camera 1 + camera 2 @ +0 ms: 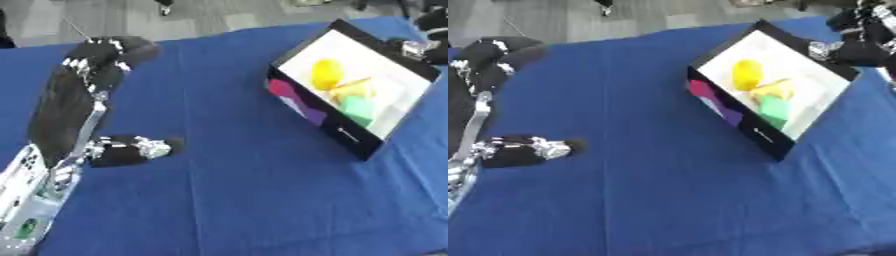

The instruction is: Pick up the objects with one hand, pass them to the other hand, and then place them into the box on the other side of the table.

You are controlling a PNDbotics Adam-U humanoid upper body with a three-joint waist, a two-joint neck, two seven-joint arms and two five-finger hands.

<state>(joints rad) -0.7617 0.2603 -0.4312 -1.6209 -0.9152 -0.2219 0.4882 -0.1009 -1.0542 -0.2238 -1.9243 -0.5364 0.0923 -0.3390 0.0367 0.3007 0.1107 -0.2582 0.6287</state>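
1. While the left hand (87, 100) is filling the left of the frame, its fingers are reaching up and over to the right and its thumb is sticking out to the right at mid-height; the fingers are looking straight or relaxed, and nothing is showing in its grasp.

2. Sitting in the upper right of the frame, a box (315, 112) with black outer walls and a white inside is lying askew on the blue table (227, 190), with a pink and purple patch showing on its near wall.

3. Inside the box, 3 objects are lying close together: a yellow object (325, 74) toward the upper part, a yellow-orange object (354, 90) just below and to the right of it, and a green object (357, 109) lower still, touching or nearly touching the yellow-orange 1.

4. All 3 objects are lying well apart from the left hand, across the middle of the frame to its right, with bare blue cloth between them.

5. At the upper right corner, the right hand (859, 47) is showing just beside the far rim of the box, dark with silver parts; whether its fingers are open or curled I cannot tell, and whether it is touching the rim I cannot tell either.
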